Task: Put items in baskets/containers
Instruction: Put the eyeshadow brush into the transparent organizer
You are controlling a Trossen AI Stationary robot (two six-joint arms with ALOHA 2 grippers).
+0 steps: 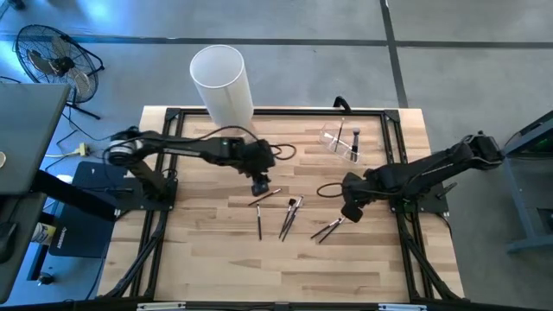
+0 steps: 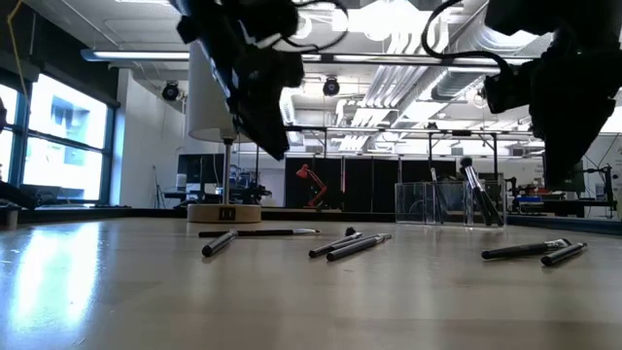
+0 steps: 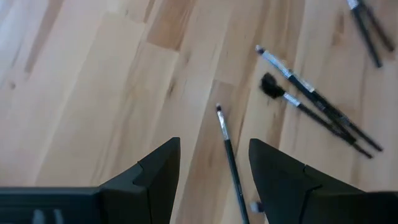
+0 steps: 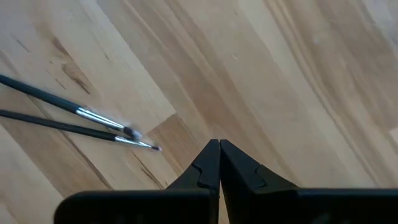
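Wooden table (image 1: pixel 207 259) has brushes (image 1: pixel 289 216) scattered mid-table. Left gripper (image 3: pixel 214 180) hangs over one brush (image 3: pixel 229 155), fingers apart. Right gripper (image 4: pixel 219 163) is pinched together, empty, beside two more (image 4: pixel 81 121). White cylinder (image 1: pixel 222 84) sits far left, clear holder (image 1: pixel 343 141) far right.

**A lab or workshop hall**

The wooden table (image 1: pixel 363 259) stood on a grey concrete floor (image 1: pixel 467 60) with a floor fan (image 1: pixel 54 59) beside it. Beyond it ran exposed ceiling ducts (image 2: pixel 389 107), strip lights (image 2: pixel 146 55), big windows (image 2: pixel 58 146) and benches crowded with equipment (image 2: pixel 321 190).
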